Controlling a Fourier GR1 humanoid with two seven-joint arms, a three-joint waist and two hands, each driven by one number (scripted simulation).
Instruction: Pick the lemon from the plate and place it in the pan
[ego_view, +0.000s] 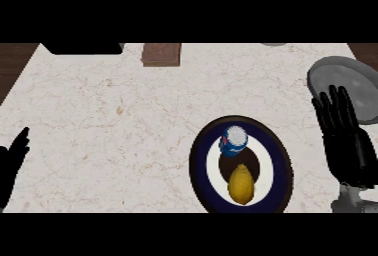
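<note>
Right hand (348, 150) stands at the near right of the view on its grey forearm. Its black fingers are straight and spread, pointing away from the robot, and it holds nothing. It lies just to the right of the plate (199, 167), and its fingertips reach over the near edge of the pan (347, 72). Left hand (11, 165) rests at the near left edge, fingers up and straight, also empty, well apart from everything else.

Nearest on the pale marbled worktop (111, 115) sits the plate, with a dark blue rim, a white ring inside it and a dark centre. The lemon (241, 185) lies on the near half of the plate. It is a plain yellow oval, smooth, with its long axis running away from the robot and its far end narrowing to a blunt tip. Neither hand touches it. Just beyond it, on the far half of the same plate, is a blue can (235, 141) with a white top, close to the lemon; whether the two touch cannot be made out.

Farther off at the right is the pan, round and grey, partly cut by the view's edge. At the far edge of the worktop lie a brown block (161, 54) and, to its left, a black object (81, 48).
</note>
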